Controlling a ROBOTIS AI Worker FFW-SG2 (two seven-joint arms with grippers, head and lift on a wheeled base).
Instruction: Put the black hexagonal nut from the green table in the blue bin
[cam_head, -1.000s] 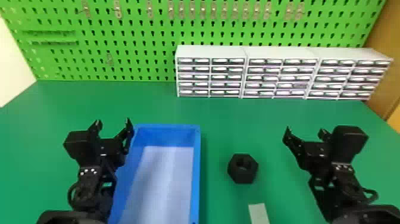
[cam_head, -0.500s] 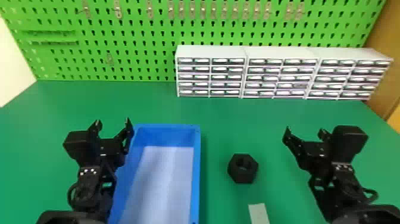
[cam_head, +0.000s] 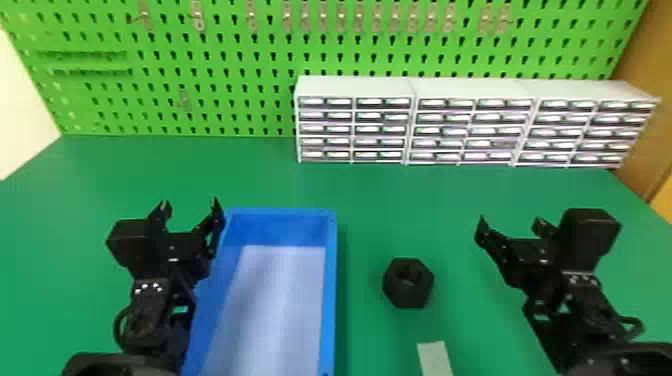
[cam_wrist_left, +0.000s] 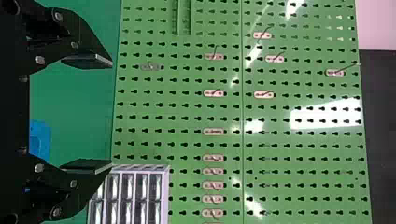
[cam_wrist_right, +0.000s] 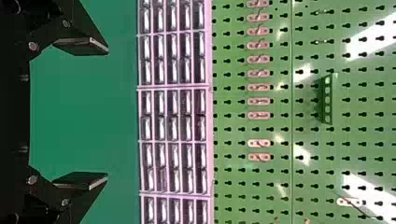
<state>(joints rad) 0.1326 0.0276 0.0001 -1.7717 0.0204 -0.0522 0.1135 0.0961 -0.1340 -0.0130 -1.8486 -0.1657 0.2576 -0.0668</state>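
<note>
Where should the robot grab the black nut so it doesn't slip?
Probably around its outside: the right gripper could come down from above and pinch two opposite flat sides. The black nut lies flat with its hole facing up, and its six straight sides make matching pairs, so flat fingers should sit snugly.

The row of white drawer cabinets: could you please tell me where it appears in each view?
Head view: row of white drawer cabinets along the far side of the green table, mostly right of centre.
Left wrist view: its left end, beside one fingertip of the left hand.
Right wrist view: beyond the right hand.
Shared landmark: green pegboard.
</note>
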